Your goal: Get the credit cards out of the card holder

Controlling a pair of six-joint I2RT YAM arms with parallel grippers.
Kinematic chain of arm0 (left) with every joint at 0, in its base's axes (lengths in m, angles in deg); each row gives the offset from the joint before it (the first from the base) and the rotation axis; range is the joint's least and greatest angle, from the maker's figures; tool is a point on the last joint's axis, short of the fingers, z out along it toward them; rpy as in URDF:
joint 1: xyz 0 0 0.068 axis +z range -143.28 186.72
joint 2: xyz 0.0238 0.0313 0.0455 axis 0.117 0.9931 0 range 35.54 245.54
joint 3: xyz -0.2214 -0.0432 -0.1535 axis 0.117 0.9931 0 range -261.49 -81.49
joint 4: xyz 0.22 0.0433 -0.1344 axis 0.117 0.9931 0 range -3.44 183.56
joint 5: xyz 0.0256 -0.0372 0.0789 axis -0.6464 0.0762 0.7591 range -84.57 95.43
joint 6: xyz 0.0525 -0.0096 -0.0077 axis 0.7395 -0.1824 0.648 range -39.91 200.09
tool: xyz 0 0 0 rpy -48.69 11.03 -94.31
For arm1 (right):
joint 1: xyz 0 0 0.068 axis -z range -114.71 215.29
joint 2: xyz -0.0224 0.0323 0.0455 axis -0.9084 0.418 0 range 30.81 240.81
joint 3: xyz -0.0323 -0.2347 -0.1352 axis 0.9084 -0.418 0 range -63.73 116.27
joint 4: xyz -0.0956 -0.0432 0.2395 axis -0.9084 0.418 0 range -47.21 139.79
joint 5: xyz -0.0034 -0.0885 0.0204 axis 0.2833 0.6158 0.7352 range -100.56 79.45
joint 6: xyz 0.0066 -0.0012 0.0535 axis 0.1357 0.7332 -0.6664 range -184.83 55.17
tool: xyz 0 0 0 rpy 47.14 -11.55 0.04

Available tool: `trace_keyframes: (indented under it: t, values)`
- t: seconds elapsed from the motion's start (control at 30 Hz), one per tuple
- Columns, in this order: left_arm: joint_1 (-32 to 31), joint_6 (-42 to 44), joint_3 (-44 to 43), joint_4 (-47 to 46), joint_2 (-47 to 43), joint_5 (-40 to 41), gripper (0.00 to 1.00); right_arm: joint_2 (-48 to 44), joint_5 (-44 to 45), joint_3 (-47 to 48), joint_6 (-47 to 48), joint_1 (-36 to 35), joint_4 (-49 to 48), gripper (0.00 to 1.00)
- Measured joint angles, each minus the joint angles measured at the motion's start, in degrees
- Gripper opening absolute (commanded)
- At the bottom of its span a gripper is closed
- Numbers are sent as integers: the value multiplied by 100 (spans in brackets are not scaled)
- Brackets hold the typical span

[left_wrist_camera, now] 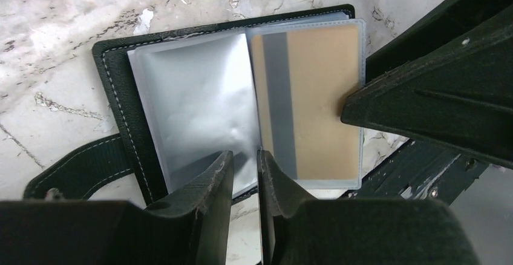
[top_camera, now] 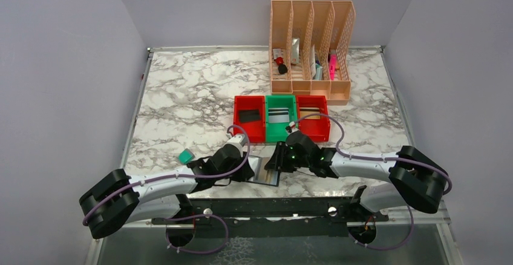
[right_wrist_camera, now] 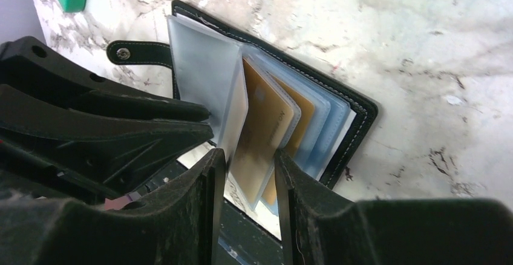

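Lying open with its black cover down, the card holder [left_wrist_camera: 112,89] sat at the very near edge of the marble table [top_camera: 181,95], between the two arms, its strap tab [left_wrist_camera: 84,165] flopped out to one side. One clear empty sleeve [left_wrist_camera: 187,107] was fanned away from the leaf carrying a gold card [left_wrist_camera: 314,95] with a grey stripe. More blue sleeves [right_wrist_camera: 320,120] lay stacked beneath, at least one with another tan card in it. The left gripper [left_wrist_camera: 245,156] was clenched, as far as I could judge, on the lower edge of the empty sleeve, pinning that leaf aside. The right gripper [right_wrist_camera: 251,159] stood with its jaws apart, straddling the gold card's leaf without visibly pressing it.

The main risk was that the right jaws would close on plastic and card together. A pull would then drag the whole leaf, and the light holder with it, rather than slide the card free. Only a thin sleeve was restrained, so it could tear or slip from the left fingers. The holder's corner also appeared to lie close to the dark rail [top_camera: 266,206] below the table edge, so a tug toward the arms could tip it off. A glancing grip might bend the card or flick it loose.
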Motion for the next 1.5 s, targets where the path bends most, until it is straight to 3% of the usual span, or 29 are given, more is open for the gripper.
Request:
trace_keyframes:
  t: [0.23,1.0,1.5]
  values:
    - [0,-63,81,-94,-46,-55,25,68,-208,168,219,0,-39,48]
    - [0,-168,188,-24,-258,-39,25,66,-901,376,741,-2,-527,53]
    - [0,-380,330,479,-809,216,25,-282,-275,374,560,-2,101,51]
